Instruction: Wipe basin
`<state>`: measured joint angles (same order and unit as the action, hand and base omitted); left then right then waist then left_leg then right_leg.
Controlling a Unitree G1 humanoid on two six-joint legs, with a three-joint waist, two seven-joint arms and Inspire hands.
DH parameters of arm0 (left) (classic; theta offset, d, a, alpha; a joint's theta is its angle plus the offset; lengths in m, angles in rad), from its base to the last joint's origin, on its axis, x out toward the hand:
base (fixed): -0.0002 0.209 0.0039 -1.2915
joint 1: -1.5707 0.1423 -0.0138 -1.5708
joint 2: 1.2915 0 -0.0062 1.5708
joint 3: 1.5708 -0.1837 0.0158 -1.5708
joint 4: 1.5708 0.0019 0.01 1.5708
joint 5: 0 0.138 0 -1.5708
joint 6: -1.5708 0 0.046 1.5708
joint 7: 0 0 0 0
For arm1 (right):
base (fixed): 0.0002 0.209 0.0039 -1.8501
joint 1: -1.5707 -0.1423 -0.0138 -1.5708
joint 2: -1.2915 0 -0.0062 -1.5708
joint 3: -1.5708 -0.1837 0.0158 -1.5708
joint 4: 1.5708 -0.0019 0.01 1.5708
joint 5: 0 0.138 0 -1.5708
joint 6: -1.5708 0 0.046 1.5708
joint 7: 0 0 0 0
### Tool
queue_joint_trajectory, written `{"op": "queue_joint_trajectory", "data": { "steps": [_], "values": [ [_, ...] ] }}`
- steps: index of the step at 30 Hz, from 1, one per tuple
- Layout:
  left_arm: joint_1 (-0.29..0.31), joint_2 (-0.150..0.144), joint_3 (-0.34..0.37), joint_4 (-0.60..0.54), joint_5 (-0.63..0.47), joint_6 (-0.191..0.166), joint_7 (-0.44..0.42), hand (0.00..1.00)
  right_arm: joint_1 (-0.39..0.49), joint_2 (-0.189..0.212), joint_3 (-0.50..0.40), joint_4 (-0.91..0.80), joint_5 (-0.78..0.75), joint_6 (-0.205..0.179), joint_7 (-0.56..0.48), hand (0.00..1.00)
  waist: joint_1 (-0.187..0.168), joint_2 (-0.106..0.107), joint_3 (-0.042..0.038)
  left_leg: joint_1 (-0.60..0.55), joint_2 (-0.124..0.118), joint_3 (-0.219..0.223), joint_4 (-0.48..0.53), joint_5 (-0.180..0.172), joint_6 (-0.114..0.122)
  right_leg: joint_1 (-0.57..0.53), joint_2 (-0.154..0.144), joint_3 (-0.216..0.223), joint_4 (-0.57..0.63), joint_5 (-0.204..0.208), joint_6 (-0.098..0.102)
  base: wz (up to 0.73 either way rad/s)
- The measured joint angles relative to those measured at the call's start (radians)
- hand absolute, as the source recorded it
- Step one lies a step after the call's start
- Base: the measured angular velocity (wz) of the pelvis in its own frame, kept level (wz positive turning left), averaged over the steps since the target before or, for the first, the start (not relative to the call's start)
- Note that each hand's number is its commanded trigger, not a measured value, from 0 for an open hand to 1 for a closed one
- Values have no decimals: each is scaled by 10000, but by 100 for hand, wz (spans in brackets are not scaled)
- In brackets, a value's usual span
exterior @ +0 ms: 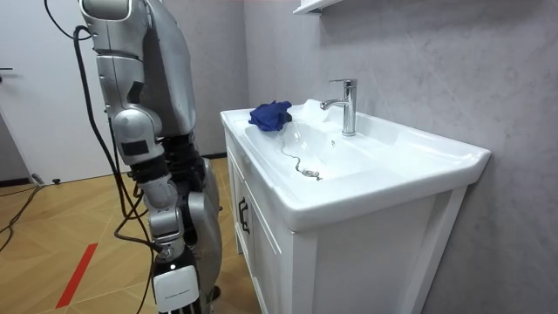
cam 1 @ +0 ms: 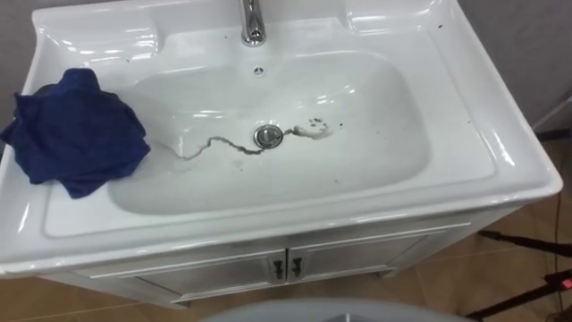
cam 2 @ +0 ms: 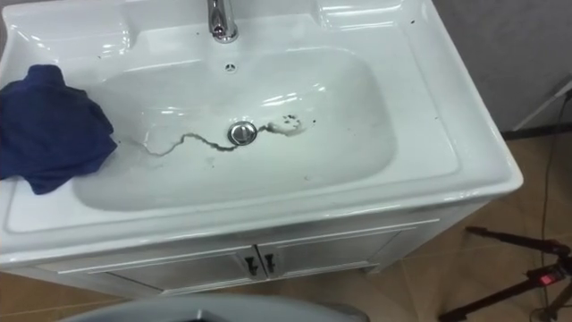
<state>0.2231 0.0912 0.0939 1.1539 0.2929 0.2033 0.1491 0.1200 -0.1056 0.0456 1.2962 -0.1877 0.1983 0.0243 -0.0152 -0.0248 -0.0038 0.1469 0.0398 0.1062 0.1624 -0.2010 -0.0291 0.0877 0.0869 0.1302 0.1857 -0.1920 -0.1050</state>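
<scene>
A white basin [cam 1: 500,152] sits before me on a white cabinet. Dark dirty streaks [cam 1: 214,145] run across its bowl to the left of the metal drain [cam 1: 268,135], with more specks just right of it. A crumpled dark blue cloth [cam 1: 76,130] lies on the basin's left rim, partly hanging over the bowl's edge; nothing touches it. In the room view I stand upright facing the basin, with my right arm hanging straight down and my right hand [exterior: 177,283] low beside my leg, far from the cloth [exterior: 270,115].
A chrome faucet [cam 1: 253,22] rises at the back middle of the basin. Two cabinet doors with small dark handles [cam 1: 286,266] are below the front edge. A dark stand with a red light [cam 1: 559,282] is on the wooden floor at the right.
</scene>
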Motion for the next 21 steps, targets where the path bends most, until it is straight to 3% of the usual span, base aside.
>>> {"op": "queue_joint_trajectory", "data": {
  "steps": [4, 10, 17, 21],
  "values": [
    [28, -14, 460, 59, -616, -14, 16, 0, -22, -19, -89, -7, -2, -12, -10, 0, 6, 29, -4, 17, 2, 9, 0, 0, 0, 2, 5, 14, 5, 0, -3, -3],
    [128, -11, 1635, 61, -2660, -181, 437, 0, -61, -115, -596, 174, 57, -124, -167, 0, 257, 143, 10, 37, -6, -159, -1, -1, 0, 60, -15, -104, 5, 0, -4, 6],
    [342, 83, 3298, -47, -5074, -828, 1971, 0, -42, -383, -1159, 263, 205, -405, -382, 0, 557, 298, 55, 39, -17, -382, -4, 0, -1, 123, -28, -268, 42, -50, -2, 11],
    [427, 427, 4028, -194, -6564, -1027, 2805, 0, -23, -649, -1489, 218, 556, -479, -352, 0, 882, 366, 24, -29, -43, -415, -3, 0, -1, 75, -64, -369, 30, -48, 13, 3]
  ]
}}
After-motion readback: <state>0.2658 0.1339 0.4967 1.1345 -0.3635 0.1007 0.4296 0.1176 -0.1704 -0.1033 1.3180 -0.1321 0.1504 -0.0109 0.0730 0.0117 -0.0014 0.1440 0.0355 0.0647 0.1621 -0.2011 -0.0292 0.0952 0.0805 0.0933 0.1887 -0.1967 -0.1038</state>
